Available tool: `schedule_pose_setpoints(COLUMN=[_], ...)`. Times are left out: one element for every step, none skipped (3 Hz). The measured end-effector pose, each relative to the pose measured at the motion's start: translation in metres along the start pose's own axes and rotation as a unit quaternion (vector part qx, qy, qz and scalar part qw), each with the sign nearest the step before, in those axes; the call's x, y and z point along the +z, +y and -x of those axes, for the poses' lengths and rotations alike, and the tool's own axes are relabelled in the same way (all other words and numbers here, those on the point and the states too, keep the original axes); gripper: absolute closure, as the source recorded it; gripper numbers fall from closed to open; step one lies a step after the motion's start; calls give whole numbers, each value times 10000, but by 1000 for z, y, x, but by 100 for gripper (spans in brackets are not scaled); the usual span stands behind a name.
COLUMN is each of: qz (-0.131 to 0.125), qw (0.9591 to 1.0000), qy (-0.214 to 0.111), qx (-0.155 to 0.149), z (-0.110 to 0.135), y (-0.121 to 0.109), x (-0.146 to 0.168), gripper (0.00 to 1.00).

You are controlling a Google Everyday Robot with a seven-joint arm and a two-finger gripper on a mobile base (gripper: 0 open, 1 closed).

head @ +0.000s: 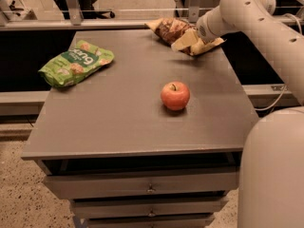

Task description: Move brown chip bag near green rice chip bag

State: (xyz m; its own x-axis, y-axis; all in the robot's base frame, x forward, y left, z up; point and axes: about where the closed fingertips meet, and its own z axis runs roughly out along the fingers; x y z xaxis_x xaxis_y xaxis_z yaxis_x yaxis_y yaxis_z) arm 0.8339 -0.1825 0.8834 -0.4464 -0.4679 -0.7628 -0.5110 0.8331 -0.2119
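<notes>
Obs.: claw [192, 39] is at the far right corner of the counter [123, 127], down at the tan end of the brown chip bag [167, 30]. Cannot tell whether the claw is spread or pinching the bag, because the bag's crumpled end and the claw overlap. The bag lies right at the claw, its dark body running away from it toward the counter's back edge.

Green rice chip bag [76, 63]: well apart from the claw, across the counter near the opposite side edge. Apple [175, 95]: nearer the front edge than the claw, off the straight line to the green bag.

Risks (judgement):
- Only a thin crinkled end is under the claw. A shallow hold could slip, and the bag would drop short of the green one.
- The bag sits close to the back and side edges, so a push rather than a lift could send it off the counter.
- A low or wide sweep could clip the apple and set it rolling.
- Overshoot at the far side could shove the green bag over its edge.

Containers: drawers [142, 186] below the counter are shut, contents hidden. Both bags look puffed. What is inside them cannot be seen.
</notes>
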Motion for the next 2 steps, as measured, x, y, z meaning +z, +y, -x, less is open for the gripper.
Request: schedule_pose_setpoints(qz=[-66,-154], qw=[10000,9999], qy=[27,21], qx=[36,44], z=[-6,-12], y=[-5,-11], x=[16,21], gripper=[17,41])
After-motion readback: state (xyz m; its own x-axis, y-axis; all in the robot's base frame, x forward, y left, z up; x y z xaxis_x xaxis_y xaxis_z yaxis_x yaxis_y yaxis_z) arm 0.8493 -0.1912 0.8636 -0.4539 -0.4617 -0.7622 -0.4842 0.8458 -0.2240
